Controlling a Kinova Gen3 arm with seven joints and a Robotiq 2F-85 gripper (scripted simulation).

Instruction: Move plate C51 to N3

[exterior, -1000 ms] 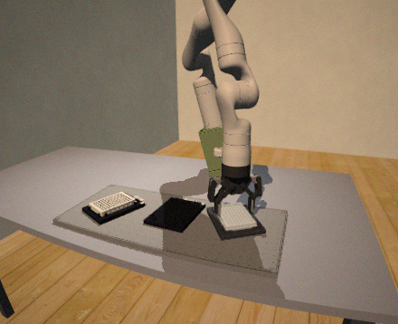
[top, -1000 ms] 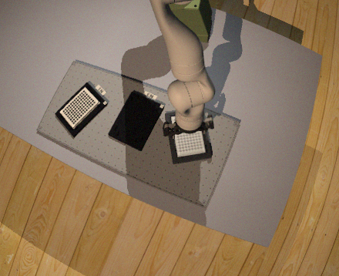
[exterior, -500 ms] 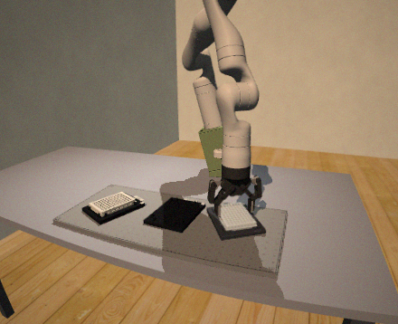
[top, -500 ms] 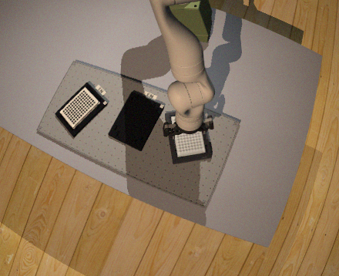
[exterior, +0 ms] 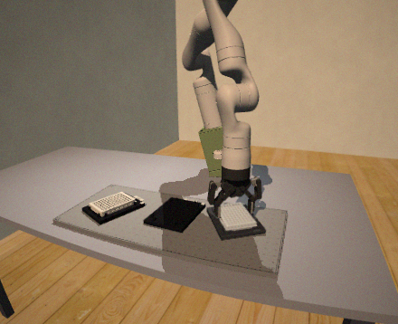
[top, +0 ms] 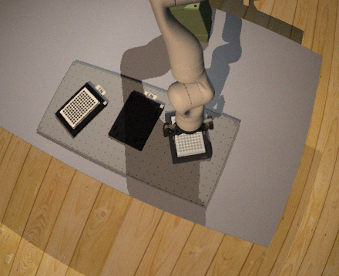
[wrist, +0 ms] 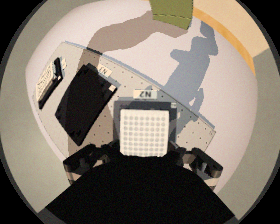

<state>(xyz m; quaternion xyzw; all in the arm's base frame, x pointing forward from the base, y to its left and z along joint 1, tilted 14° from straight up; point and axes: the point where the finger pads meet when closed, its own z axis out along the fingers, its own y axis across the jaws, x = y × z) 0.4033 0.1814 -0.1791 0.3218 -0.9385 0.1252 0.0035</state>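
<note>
Fingers (exterior: 233, 202) were spread to full width, pinching nothing, and hung low astride the far end of plate C51 (top: 190, 144). The plate sat on nest N2 (top: 209, 156), the rightmost dark base on the perforated mat (top: 148, 169); it had not been lifted.

Judged step: closing for the pick. To do it well, the pads should come down level with the plate's side walls and centred across it, so both meet together and the plate does not twist on the nest. Close firmly, then lift straight up until clear of the locators before any sideways travel.

Landing nest N3 (top: 136, 120) lay bare, just beside N2 toward the left in the top view, with a strip of mat showing between them. Beyond it, plate C15 (top: 79, 106) rested on nest N1 (top: 72, 125), well apart from the carry path. The mat's far edge ran close to N2; the counter (top: 279, 116) spread wide to the right. Labels were too small to read, so A1's corner could not be told.
</note>
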